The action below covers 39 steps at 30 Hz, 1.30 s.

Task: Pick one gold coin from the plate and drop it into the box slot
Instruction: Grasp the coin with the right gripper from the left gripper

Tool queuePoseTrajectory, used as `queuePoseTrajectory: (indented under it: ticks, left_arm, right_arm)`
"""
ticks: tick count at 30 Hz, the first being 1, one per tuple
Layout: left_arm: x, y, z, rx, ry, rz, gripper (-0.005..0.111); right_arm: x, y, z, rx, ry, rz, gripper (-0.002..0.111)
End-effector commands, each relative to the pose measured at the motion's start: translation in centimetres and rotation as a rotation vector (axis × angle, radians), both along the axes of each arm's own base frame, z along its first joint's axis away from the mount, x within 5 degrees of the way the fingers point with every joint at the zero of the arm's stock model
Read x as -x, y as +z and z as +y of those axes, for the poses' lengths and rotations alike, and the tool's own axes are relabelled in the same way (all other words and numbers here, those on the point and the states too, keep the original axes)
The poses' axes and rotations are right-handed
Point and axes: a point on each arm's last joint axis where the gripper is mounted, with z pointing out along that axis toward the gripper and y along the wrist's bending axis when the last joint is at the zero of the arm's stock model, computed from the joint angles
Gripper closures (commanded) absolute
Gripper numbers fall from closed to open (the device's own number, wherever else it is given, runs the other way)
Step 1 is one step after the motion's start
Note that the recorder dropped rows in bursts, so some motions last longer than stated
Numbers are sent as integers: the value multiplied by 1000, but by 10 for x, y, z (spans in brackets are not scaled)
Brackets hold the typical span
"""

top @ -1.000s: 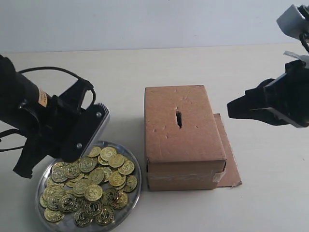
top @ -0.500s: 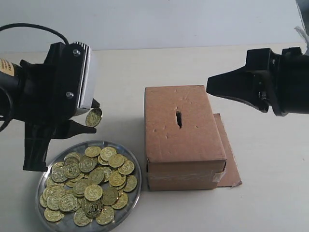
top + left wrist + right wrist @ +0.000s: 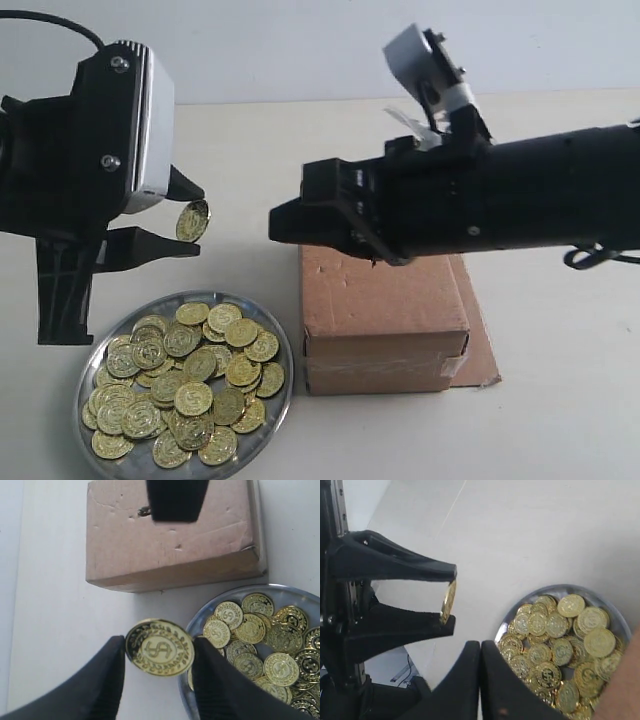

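Since half a second ago the right arm has swung in from the right side and now stretches low across the box point(image 3: 385, 300), so from where I stand its dark body covers most of the top face. The right gripper point(image 3: 280, 225) points toward the left one, and in the right wrist view its two black fingers point(image 3: 470, 680) lie pressed flat together with nothing between them. The left gripper point(image 3: 196, 218) has risen; it hangs above the table point(image 3: 560, 400), above and just beyond the far rim of the plate point(image 3: 288, 385) and well to the left of the box. Its jaws are closed narrowly on a single gold coin point(image 3: 192, 222), pinched at its two opposite edges. The left wrist view shows the coin's face with a dollar sign and a wreath point(image 3: 159, 647). The two grippers are near each other but apart, with bare table showing between the right fingertips and the coin. The slot point(image 3: 144, 512) is hidden in the exterior view; from the left wrist only a sliver of it peeks out beside the right gripper's dark tip. A heap of loose coins point(image 3: 190, 380) fills the shiny plate, which sits just beside the box. The box rests on a flat cardboard sheet point(image 3: 480, 340) that sticks out on its right side.
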Motion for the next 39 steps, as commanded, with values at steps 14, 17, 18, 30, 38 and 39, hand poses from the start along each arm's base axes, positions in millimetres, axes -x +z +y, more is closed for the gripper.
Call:
queuePoseTrajectory:
  ticks: [14,17,18,30,38,39]
  left_arm:
    - [6,12,3,43,2,-40,70]
    - [6,13,2,62,7,-38,70]
    - [6,13,2,60,4,-41,70]
    - [13,16,-5,87,-51,-43,70]
    - [12,15,-4,66,-58,-64,70]
    - [12,15,-4,62,-60,-68,70]
  right_arm:
    - [-12,23,35,-10,-22,-62,60]
    - [-9,22,38,-3,-18,-63,60]
    - [-6,22,41,4,-13,-67,60]
    - [-11,18,55,20,-20,-55,60]
    - [-12,13,57,25,-10,-39,65]
    - [-12,13,57,25,-10,-39,68]
